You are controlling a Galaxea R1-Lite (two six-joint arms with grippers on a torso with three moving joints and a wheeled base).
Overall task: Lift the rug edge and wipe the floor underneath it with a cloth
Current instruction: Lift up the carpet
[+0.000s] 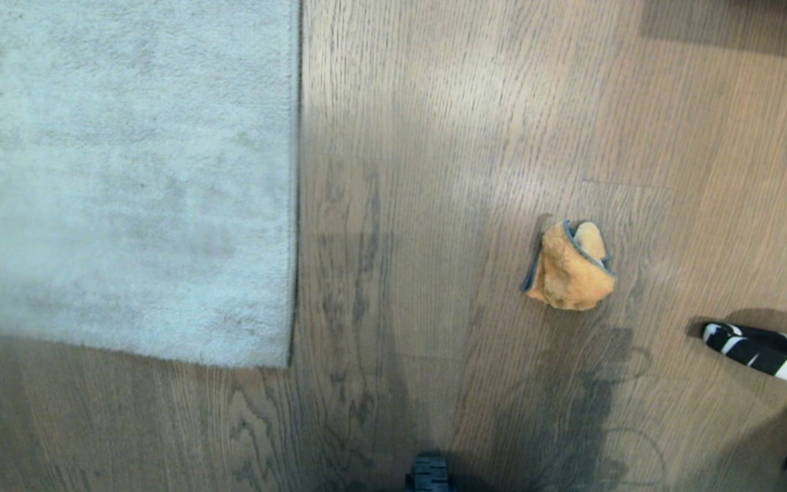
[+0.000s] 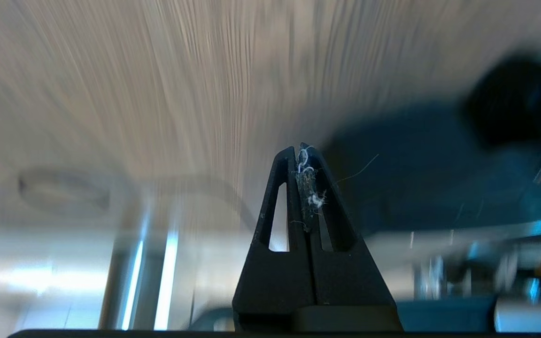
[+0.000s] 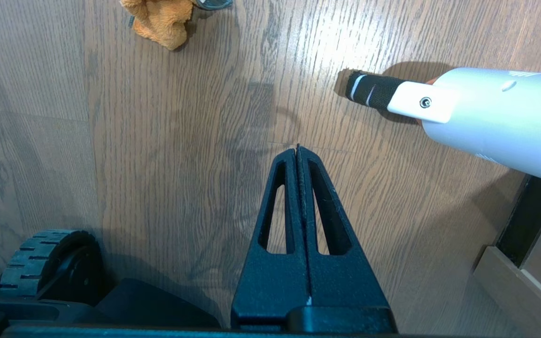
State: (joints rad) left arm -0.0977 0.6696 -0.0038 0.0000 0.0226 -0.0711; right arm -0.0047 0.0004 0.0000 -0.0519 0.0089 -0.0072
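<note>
The cloth [image 3: 160,21] is seen lying on the floor [image 3: 181,164], well ahead of the right gripper [image 3: 297,149], whose fingers are pressed together empty; the left gripper [image 2: 298,149] is likewise closed on nothing.

Off to the right there's a white tube-shaped thing [image 1: 786,357] with a black-and-white knurled tip [image 1: 728,339], lying tilted and casting a dark shadow. From the right wrist camera it looks like a silvery-white cylinder body [image 3: 500,117] with a small screw on a flat tab and a black ribbed nozzle end; can't really tell what it is. Near it there's a dark gap and a pale wooden ledge [image 3: 514,286], maybe furniture trim.
</note>
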